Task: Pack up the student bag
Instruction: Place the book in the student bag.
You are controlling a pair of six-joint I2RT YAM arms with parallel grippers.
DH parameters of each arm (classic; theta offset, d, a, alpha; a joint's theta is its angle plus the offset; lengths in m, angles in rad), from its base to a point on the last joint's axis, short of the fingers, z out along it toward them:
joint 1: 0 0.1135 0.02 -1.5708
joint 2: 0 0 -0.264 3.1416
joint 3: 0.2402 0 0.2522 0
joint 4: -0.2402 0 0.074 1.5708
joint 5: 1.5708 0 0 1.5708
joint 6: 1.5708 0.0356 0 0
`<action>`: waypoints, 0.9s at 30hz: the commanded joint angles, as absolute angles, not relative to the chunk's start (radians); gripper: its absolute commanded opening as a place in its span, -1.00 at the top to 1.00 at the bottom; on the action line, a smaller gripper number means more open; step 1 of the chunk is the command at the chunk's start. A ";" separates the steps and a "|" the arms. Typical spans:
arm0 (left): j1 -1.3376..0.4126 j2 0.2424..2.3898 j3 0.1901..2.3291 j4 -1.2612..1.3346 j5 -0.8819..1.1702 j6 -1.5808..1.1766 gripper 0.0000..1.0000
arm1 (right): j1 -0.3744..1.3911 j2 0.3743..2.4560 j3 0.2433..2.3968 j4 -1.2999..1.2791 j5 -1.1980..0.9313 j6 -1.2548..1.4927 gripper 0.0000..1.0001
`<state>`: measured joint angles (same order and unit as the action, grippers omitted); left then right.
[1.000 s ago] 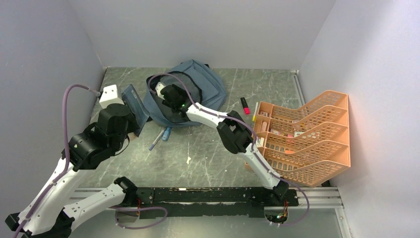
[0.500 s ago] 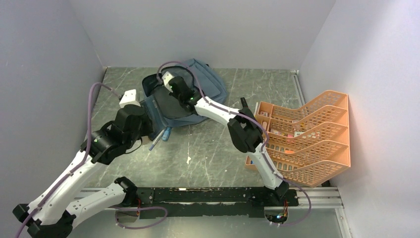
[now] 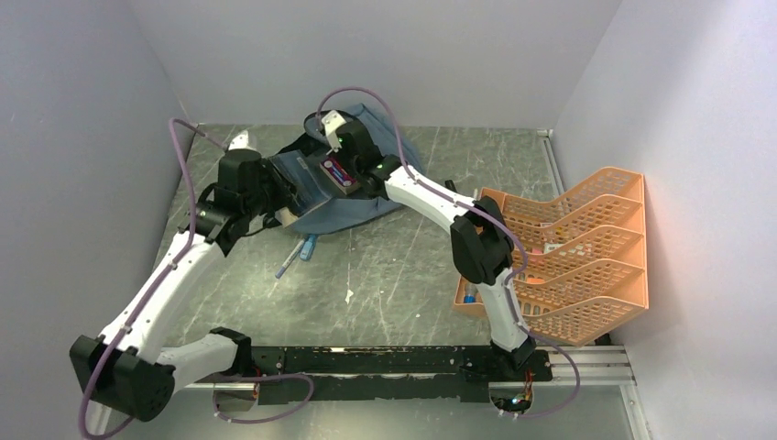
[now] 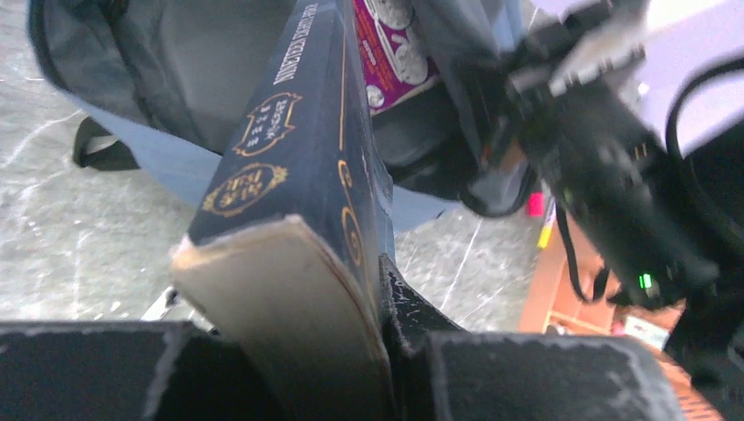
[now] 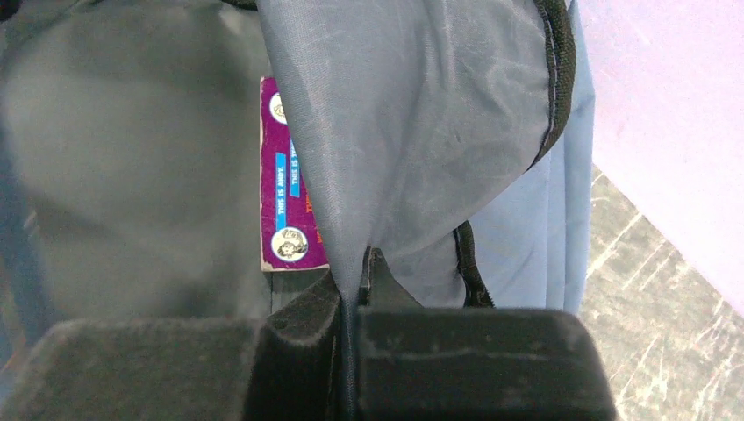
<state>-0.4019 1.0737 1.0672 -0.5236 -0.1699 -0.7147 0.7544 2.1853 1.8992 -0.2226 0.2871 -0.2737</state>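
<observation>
While the student bag (image 3: 362,203) lies at 11 o'clock on the table (image 3: 385,275) with its mouth gaping, the right gripper (image 5: 351,294) is pinched fully closed on the bag's grey lining. The left gripper (image 4: 289,324), jaws narrowly apart, clamps a navy book (image 4: 298,149), spine up, aimed at the bag's mouth. A purple book (image 5: 285,202) is inside.

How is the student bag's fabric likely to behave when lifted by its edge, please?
Probably floppy: the student bag drapes in folds where the right tool pinches its thin edge. Released, it would likely sag and narrow the opening on the dark book.
</observation>
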 commanded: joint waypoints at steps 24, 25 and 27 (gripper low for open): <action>-0.180 1.357 0.983 0.099 0.271 -0.974 0.90 | 0.765 2.010 1.766 -0.083 0.185 -0.145 1.00; -0.185 1.369 0.985 0.109 0.265 -0.970 0.90 | 0.765 2.007 1.766 -0.081 0.182 -0.140 1.00; -0.190 1.394 0.984 0.146 0.260 -0.969 0.90 | 0.764 2.003 1.768 -0.076 0.174 -0.132 1.00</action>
